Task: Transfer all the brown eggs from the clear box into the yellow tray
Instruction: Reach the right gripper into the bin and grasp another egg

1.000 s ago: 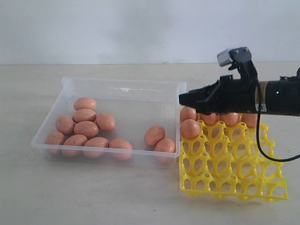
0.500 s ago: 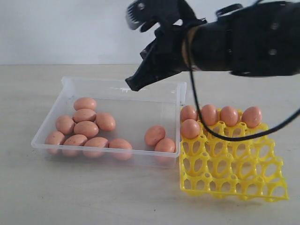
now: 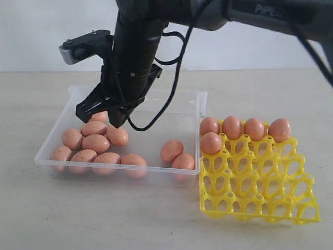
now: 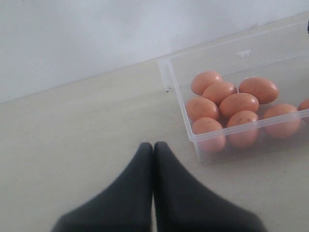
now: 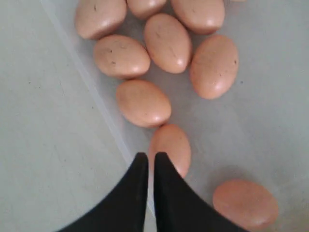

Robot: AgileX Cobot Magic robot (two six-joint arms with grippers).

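The right hand, fingers nearly together and empty, hangs over the speckled orange-brown oval eggs clustered in the shallow clear plastic box, likely choosing one; five already fill the bright yellow plastic lattice tray beside the box; the left hand waits pressed together outside the box.

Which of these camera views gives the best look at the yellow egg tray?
The exterior view. The yellow tray shows whole there, right beside the clear box, with five brown eggs in its cups. Neither wrist view shows the tray at all; both look at eggs in the box.
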